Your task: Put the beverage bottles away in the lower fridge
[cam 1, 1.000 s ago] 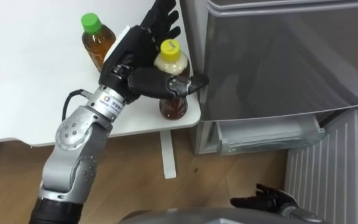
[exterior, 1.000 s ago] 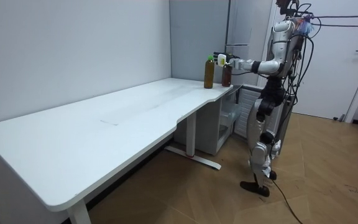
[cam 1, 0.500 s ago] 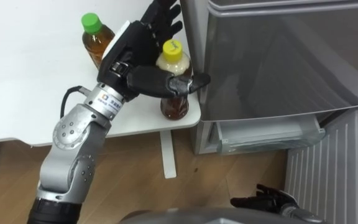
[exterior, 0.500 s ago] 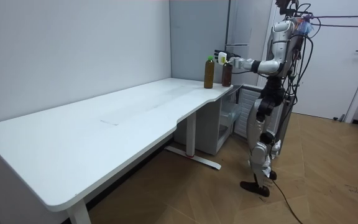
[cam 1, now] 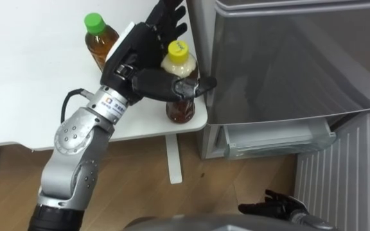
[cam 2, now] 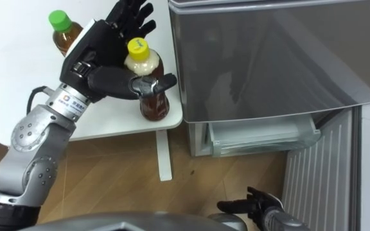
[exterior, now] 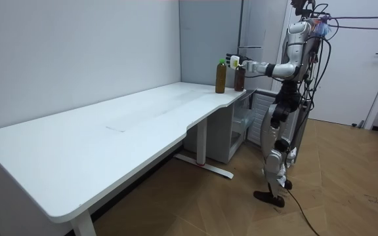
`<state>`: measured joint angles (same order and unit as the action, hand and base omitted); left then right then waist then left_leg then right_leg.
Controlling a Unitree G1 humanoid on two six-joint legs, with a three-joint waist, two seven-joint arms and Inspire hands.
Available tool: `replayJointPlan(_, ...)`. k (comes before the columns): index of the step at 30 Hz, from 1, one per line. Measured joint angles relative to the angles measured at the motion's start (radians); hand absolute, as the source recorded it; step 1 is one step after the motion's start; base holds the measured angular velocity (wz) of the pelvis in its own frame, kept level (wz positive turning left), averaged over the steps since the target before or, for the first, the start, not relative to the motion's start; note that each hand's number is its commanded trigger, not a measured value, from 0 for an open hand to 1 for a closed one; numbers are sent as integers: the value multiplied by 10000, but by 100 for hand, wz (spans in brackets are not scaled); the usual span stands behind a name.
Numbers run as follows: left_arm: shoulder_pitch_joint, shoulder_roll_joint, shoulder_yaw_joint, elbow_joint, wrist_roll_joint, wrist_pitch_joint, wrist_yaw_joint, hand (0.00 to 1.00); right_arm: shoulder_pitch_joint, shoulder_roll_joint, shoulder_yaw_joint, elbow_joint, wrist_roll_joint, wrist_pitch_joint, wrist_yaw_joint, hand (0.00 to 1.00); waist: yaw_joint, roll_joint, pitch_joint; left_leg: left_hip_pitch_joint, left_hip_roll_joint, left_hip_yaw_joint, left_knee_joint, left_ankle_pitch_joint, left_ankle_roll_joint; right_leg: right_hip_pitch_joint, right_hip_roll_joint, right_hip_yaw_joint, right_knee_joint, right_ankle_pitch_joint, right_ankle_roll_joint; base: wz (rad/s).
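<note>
Left eye view: the yellow-capped bottle [cam 1: 180, 109] of brown drink stands upright at the very corner of the white worktop [cam 1: 31, 83], just beside the grey fridge [cam 1: 288, 58]. The left robot hand [cam 1: 137, 58] brackets it. Its thumb [cam 1: 166, 83] lies across the front of the bottle below the cap, and its fingers [cam 1: 169, 16] stand straight and spread behind the bottle. The hand is open about the bottle and not closed on it, and the bottle's base rests on the worktop. A green-capped bottle [cam 1: 100, 45] stands near, further in from the edge, untouched.

Below the fridge's upper door the lower compartment stands open, with a clear bin [cam 1: 272, 138] showing. The right robot hand [cam 1: 278, 204] hangs low by the body with its fingers relaxed and holds nothing. In the room view the robot stands upright at the worktop's corner, left arm stretched out to the bottles.

The step in hand looks like the grasp of the first drink. The next move probably calls for the fingers to wrap firmly round the bottle's body before any lift. The bottle sits close to the edge, so a loose pinch could tip it off. After that comes a carry down to the open lower compartment.
</note>
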<state>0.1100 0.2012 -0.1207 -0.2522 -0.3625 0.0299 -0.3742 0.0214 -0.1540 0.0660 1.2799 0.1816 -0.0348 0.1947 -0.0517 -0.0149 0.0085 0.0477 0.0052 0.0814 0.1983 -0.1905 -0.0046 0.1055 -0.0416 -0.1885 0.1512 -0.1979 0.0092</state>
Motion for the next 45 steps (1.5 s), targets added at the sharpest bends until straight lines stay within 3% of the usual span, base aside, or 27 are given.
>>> replayJointPlan(6, 2, -36, -9, 4, 767, -1, 41, 0, 7, -3, 9, 48, 2, -90, -46, 0, 24, -13, 6, 4, 0, -3, 7, 0, 0, 10, 0, -5, -3, 0, 0, 0)
replayJointPlan(17, 1, -20, -128, 258, 828, -16, 482, 0, -8, -10, 237, 69, 82, -166, -86, 0, 8, 20, 9, 110, -3, -16, 16, 0, 0, 141, -4, -41, -27, -1, 0, 0)
replayJointPlan(18, 1, -20, -129, 258, 828, -16, 505, 22, -8, -9, 238, 65, 82, -166, -85, 0, 8, 26, 5, 110, -3, -16, 16, 0, 0, 140, -4, -39, -28, -2, 0, 0)
replayJointPlan(19, 1, -20, -129, 258, 828, -16, 521, 51, -9, -10, 256, 63, 84, -166, -85, 0, 9, 28, 4, 109, -3, -16, 16, 0, 0, 139, -4, -39, -27, -3, 1, 0)
replayJointPlan(20, 2, -20, -129, 258, 828, -16, 530, 60, -9, -11, 261, 65, 84, -166, -85, 0, 7, 31, 2, 109, -3, -17, 17, -1, 0, 139, -3, -38, -27, -3, 1, 0)
replayJointPlan(22, 1, -19, -131, 260, 827, -15, 580, 100, -10, -14, 279, 68, 88, -170, -86, 0, 7, 36, 0, 110, -3, -18, 21, 0, 0, 145, -3, -41, -23, -2, 0, 0)
replayJointPlan(33, 1, -11, -221, 790, 875, -53, 591, 100, -26, -27, 303, 81, 92, -190, -86, 0, 9, 78, 27, 75, -3, -18, 50, -1, 0, 134, -3, -49, -29, -3, 0, 0)
replayJointPlan(45, 6, -11, -419, 803, 1784, -58, 560, 100, -101, -60, 302, 172, 83, -188, -12, 0, -6, 118, 11, 74, -3, 19, 57, -1, 0, 142, -5, -48, -26, -1, -2, 0)
